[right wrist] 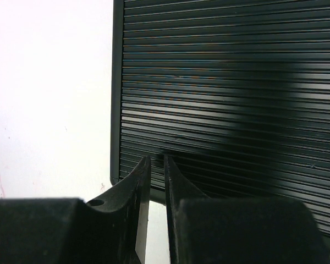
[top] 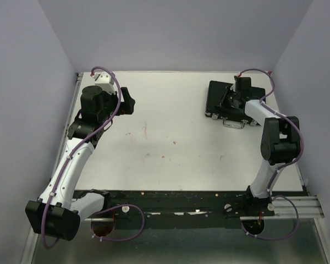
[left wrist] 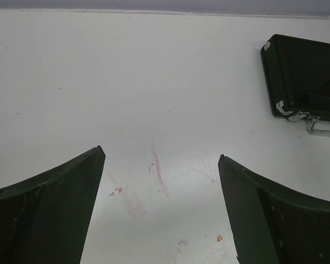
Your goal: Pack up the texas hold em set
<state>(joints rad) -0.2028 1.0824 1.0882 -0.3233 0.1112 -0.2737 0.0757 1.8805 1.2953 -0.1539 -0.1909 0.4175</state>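
Observation:
The black briefcase [top: 215, 98] of the hold em set lies closed on the white table at the far right, its silver handle [top: 235, 123] on the near side. It also shows in the left wrist view [left wrist: 302, 77]. My right gripper [top: 231, 102] hovers over the lid near one corner; in the right wrist view its jaws [right wrist: 157, 159] are shut with only a thin gap and hold nothing, above the ribbed lid [right wrist: 225, 82]. My left gripper [top: 127, 102] is wide open and empty over the table at the far left [left wrist: 160, 159]. Chips, cards and discs are out of view.
The white table top [top: 165, 143] has faint red smudges near its middle [left wrist: 157, 168]. Grey walls close in the back and both sides. The black rail with the arm bases [top: 181, 201] runs along the near edge.

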